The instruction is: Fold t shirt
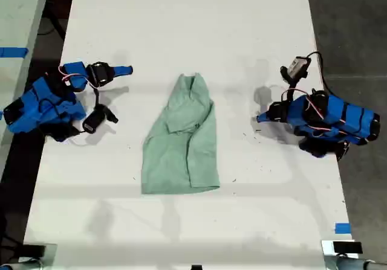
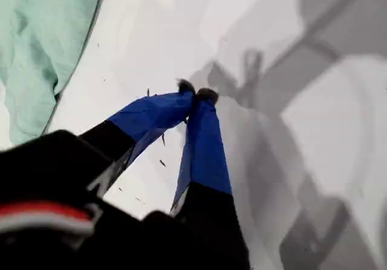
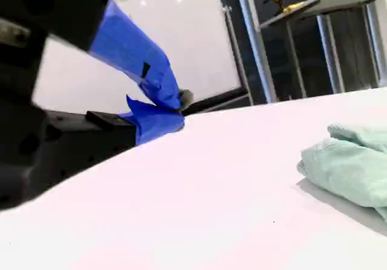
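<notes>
Exterior view: shirt (image 1: 181, 138) folded lengthwise, mid-table (image 1: 254, 16), collar end toward frame top. One arm parked at each side of frame, both well apart from shirt.

First wrist view: my first gripper (image 2: 195, 93) closed, tips touching, holding nothing; shirt (image 2: 36, 46) nearby.

Second wrist view: my second gripper (image 3: 175, 107) closed, empty; shirt (image 3: 351, 167) apart.

T shirt (image 1: 181, 140) pale mint green, plain; table (image 1: 181, 28) white; both arms blue and black; blue tape (image 1: 342, 228) marks.
</notes>
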You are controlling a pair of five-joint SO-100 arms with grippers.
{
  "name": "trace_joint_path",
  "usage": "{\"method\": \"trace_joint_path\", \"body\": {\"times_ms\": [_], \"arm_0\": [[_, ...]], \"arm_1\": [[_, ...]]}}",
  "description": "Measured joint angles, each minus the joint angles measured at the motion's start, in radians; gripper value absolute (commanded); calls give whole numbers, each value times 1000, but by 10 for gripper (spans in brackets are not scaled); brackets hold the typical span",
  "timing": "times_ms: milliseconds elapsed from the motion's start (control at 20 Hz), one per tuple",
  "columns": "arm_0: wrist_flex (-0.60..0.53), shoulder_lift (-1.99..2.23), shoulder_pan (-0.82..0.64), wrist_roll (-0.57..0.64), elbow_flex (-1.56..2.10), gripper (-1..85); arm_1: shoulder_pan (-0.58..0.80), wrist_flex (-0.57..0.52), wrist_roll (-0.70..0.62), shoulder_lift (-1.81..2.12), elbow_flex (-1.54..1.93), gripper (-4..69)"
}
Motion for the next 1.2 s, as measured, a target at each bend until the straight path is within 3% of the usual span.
{"method": "trace_joint_path", "body": {"times_ms": [100,150,300,400,550,700,850,950,1000,1050,1100,1150,1200], "arm_0": [[-37,0,-23,-41,-6,-3],[-57,2,-55,-163,-9,-3],[-26,-20,41,-563,-75,-4],[-9,-118,77,-661,-115,-4],[51,-451,167,-696,-334,-4],[233,-969,331,-723,-759,-4],[554,-1557,531,-819,-1298,2],[640,-1779,661,-877,-1563,9],[653,-1824,726,-910,-1632,81],[660,-1856,787,-951,-1667,297],[661,-1881,844,-1012,-1678,425],[661,-1905,900,-1108,-1678,417],[653,-1931,945,-1195,-1678,356]], "arm_1": [[0,0,11,0,0,13],[0,0,12,0,0,13],[0,0,20,0,0,13],[0,0,20,0,0,13],[0,0,20,0,0,13],[0,0,20,0,0,13],[0,0,25,0,0,13],[0,0,25,0,0,13],[0,0,25,0,0,13],[0,0,25,0,0,13],[0,3,25,0,0,13],[0,9,25,0,0,13],[0,12,25,0,0,13]]}}
